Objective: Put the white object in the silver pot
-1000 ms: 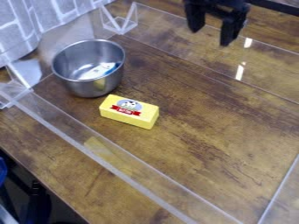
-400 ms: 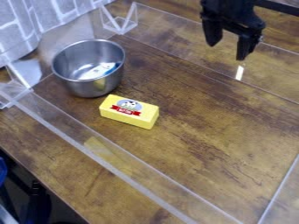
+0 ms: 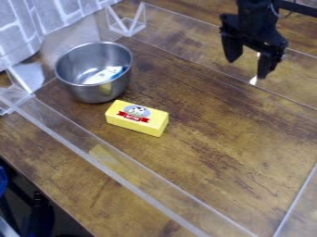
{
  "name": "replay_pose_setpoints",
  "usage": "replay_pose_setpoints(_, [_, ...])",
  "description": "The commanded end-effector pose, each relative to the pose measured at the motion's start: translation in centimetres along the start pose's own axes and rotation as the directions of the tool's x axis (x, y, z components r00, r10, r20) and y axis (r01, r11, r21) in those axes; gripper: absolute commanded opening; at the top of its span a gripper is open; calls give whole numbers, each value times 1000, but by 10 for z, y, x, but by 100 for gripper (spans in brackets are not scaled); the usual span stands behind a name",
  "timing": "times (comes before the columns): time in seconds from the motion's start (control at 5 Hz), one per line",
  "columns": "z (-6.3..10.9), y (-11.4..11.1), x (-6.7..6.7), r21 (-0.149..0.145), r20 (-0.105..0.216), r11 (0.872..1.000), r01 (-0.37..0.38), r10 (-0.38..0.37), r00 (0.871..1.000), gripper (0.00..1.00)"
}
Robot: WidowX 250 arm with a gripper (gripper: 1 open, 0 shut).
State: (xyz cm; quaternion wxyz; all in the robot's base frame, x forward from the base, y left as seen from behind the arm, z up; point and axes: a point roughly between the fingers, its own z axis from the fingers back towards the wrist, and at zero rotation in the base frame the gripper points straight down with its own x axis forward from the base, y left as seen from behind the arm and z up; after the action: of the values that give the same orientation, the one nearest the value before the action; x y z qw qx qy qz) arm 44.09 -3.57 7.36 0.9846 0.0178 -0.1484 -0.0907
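Note:
The silver pot (image 3: 93, 70) stands at the left of the wooden table, round, shiny and with a small white and blue object inside. My gripper (image 3: 247, 63) hangs at the upper right, far from the pot, its two dark fingers (image 3: 231, 48) spread open with nothing between them. Just below the fingertips a small white reflection shows on the clear plastic. It is tiny and bright.
A yellow block (image 3: 136, 118) with a red label lies in front of the pot. Clear plastic walls (image 3: 87, 153) fence the table's front and sides. A grey-white checked cloth (image 3: 31, 32) hangs at the back left.
My gripper has moved right and down, staying open. The pot and the yellow block have not moved.

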Motion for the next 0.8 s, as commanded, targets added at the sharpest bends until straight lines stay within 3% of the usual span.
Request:
replay_pose_setpoints(0.0, [7,-11,9,10,48,1000,29,-29,998,100])
replay_pose_setpoints(0.4, [-10,-20,4,23,51,997,67,-68,996,100])
replay_pose_setpoints(0.6, [-5,-17,5,42,79,995,87,-90,993,100])
